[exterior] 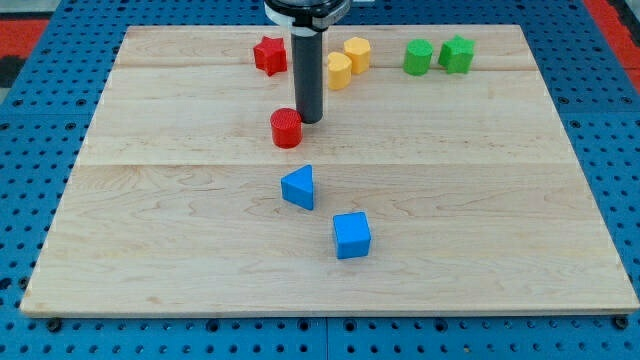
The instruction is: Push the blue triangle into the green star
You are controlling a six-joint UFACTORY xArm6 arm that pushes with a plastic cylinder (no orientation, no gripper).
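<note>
My upright rod carries no claw, my tip (309, 120) just beside the red cylinder (286, 128), above the blue triangle (299, 187).

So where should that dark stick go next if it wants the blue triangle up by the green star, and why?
Probably my tip should swing around the red cylinder to the lower left of the blue triangle. The tip now stands above the triangle, beside the cylinder, while the green star sits toward the view's top right, so a push must start from the triangle's far side.
</note>
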